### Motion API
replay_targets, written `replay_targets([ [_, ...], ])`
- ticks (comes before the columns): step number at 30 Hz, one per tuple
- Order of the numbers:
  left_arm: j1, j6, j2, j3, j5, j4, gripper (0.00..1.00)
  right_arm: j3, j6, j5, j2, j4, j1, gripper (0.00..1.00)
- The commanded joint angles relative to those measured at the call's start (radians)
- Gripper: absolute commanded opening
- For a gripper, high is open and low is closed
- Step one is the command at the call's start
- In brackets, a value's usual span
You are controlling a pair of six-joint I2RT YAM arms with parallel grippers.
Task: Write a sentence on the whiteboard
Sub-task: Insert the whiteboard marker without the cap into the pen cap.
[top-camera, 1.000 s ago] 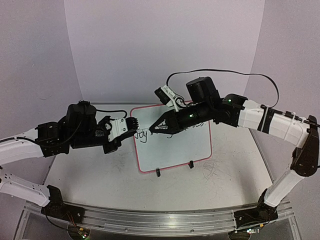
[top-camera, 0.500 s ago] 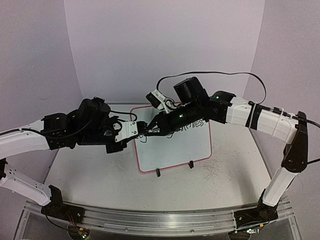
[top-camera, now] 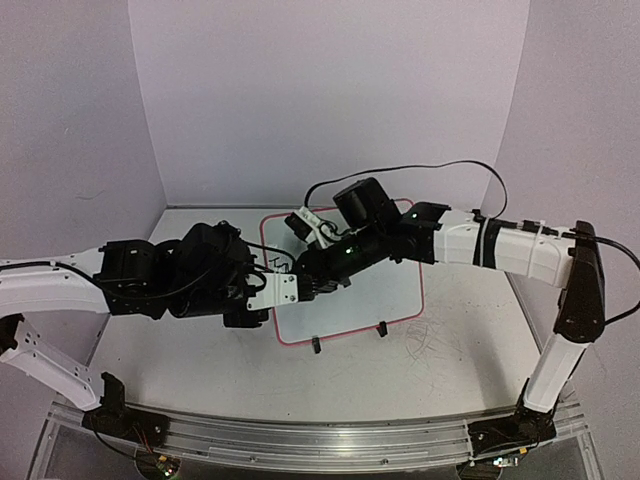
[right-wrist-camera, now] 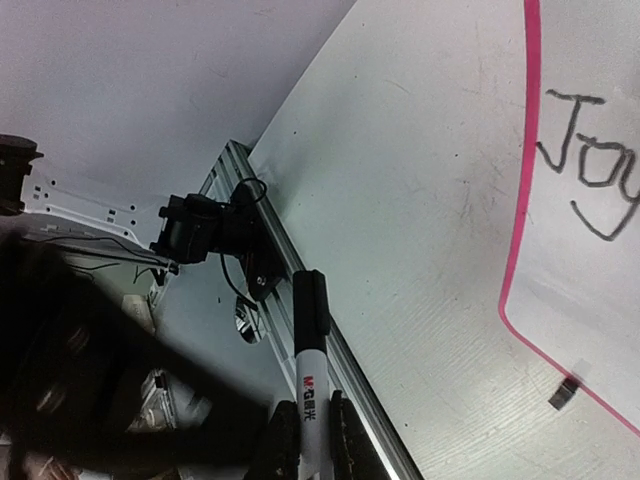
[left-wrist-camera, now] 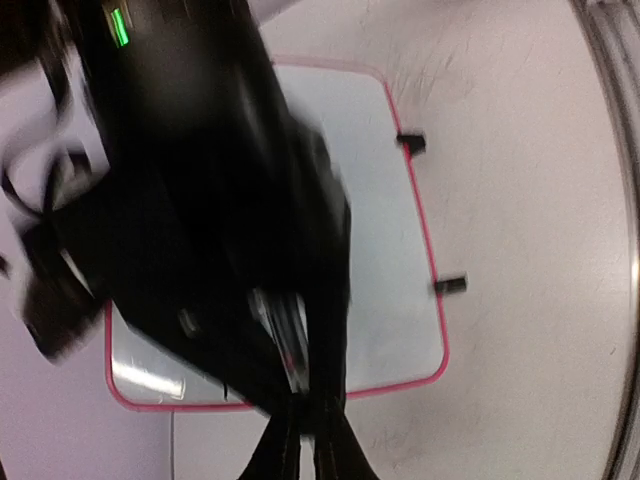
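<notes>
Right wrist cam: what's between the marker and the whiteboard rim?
Only scuffed tabletop separates the marker from the whiteboard rim, seen in the right wrist view.

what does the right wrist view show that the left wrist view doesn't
Only right wrist: the marker gripped in the right pincer, and the writing "Joy". Only left wrist: both black clip feet at once, and the blurred right arm filling much of the view. Both: the whiteboard with its pink rim, on the table.
</notes>
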Motion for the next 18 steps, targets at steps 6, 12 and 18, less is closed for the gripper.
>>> replay_targets([
  [6,-0.081,-0.03,-0.07,0.017,0.075,0.327,0.0,-0.124,0.099,0.087,-0.005,0.295,0.055,0.0],
  [12,-0.078,-0.171,-0.226,-0.052,-0.094,0.31,0.23,-0.363,0.028,0.213,-0.241,0.305,-0.061,0.0],
  [18,-0.061,-0.386,-0.366,-0.163,-0.24,0.307,0.55,-0.495,-0.128,0.422,-0.554,0.243,-0.219,0.0],
])
